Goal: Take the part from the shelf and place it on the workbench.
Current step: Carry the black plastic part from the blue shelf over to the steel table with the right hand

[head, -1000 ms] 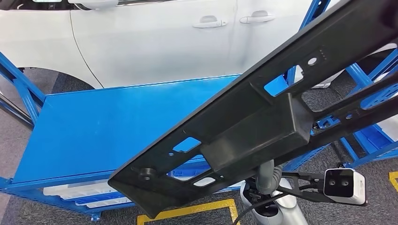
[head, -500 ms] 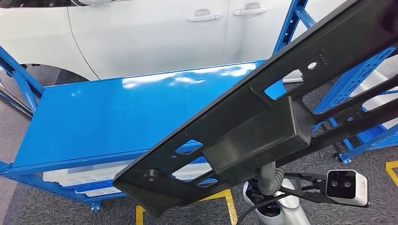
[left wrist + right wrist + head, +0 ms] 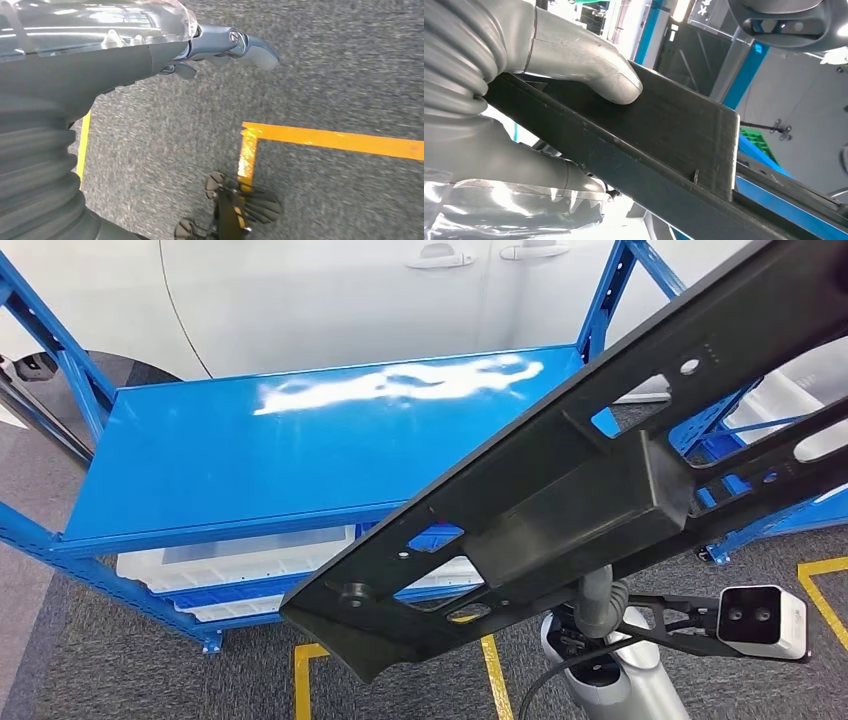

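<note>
Right robot hand clamped on the part: thumb pressed on one flat face, fingers wrapped under the opposite face, grip at the boxy thickened section near mid-length. Part is a long black moulded panel with cut-out slots and holes, carried in the air, slanting across the near right corner of the desk, not touching it. Judged stiff and fairly light, a plastic trim piece; no sag seen along its length. Long overhang either side of the hold, so likely to swing or twist about the grip; the thick middle block looks the sound place to hold, the thin slotted ends less so. Surface looks matt, textured, probably not slippery. Left robot hand hangs over carpet floor with yellow tape, holding nothing, fingers loosely apart. White car door stands beyond the desk's far edge.
</note>
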`<control>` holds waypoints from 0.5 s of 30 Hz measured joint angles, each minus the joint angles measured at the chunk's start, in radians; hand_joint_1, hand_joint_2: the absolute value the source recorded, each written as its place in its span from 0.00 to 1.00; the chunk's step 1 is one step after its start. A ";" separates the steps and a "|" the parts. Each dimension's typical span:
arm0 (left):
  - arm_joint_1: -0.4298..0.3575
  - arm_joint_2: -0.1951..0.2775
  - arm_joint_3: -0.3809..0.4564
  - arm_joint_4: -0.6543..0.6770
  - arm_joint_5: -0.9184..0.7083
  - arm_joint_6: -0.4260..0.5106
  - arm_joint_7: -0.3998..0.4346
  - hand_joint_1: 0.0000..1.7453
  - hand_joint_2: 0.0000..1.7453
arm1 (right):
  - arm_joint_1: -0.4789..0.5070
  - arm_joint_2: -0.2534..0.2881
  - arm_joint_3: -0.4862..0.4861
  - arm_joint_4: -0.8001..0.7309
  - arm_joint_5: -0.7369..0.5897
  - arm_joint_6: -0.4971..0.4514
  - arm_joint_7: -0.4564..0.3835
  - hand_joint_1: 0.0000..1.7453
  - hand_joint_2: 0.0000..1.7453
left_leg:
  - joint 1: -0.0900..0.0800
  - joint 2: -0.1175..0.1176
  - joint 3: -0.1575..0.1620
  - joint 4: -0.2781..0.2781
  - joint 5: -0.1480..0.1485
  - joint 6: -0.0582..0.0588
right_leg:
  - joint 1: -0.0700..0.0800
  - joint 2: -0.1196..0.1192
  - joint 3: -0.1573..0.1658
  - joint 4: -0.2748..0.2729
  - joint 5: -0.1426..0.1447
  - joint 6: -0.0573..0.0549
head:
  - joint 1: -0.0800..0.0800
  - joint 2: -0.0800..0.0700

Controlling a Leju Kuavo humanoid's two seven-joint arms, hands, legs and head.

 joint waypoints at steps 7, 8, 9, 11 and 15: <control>0.004 0.013 0.000 0.000 0.000 0.012 -0.005 0.00 1.00 | 0.015 -0.013 -0.048 -0.002 -0.019 0.029 0.000 1.00 1.00 | 0.004 -0.005 -0.036 0.037 -0.016 -0.039 | 0.005 -0.004 0.076 -0.174 0.010 -0.047 | -0.005 0.000; 0.005 0.015 0.000 0.000 0.000 0.013 -0.005 0.00 1.00 | 0.020 -0.014 -0.052 -0.002 -0.016 0.039 0.000 1.00 1.00 | 0.006 -0.005 -0.052 0.088 -0.063 -0.043 | 0.004 -0.005 0.067 -0.176 0.020 -0.053 | -0.006 0.000; 0.005 0.016 0.000 0.000 0.002 0.015 -0.004 0.00 1.00 | 0.026 -0.014 -0.057 -0.002 -0.011 0.051 0.000 1.00 1.00 | 0.007 -0.006 -0.070 0.154 -0.112 -0.047 | 0.005 -0.005 0.056 -0.176 0.029 -0.056 | -0.007 0.000; 0.005 0.018 0.000 0.000 0.006 0.022 -0.002 0.00 1.00 | 0.043 -0.013 -0.064 -0.002 0.002 0.078 0.000 1.00 1.00 | 0.008 -0.005 -0.088 0.265 -0.160 -0.052 | 0.007 -0.006 0.034 -0.173 0.045 -0.056 | -0.008 0.000; 0.005 0.022 0.001 0.000 0.015 0.032 -0.010 0.00 1.00 | 0.079 0.003 -0.081 -0.002 0.027 0.135 0.000 1.00 1.00 | 0.007 -0.008 0.057 0.115 -0.086 -0.045 | 0.009 -0.006 -0.006 -0.159 0.067 -0.048 | -0.008 0.000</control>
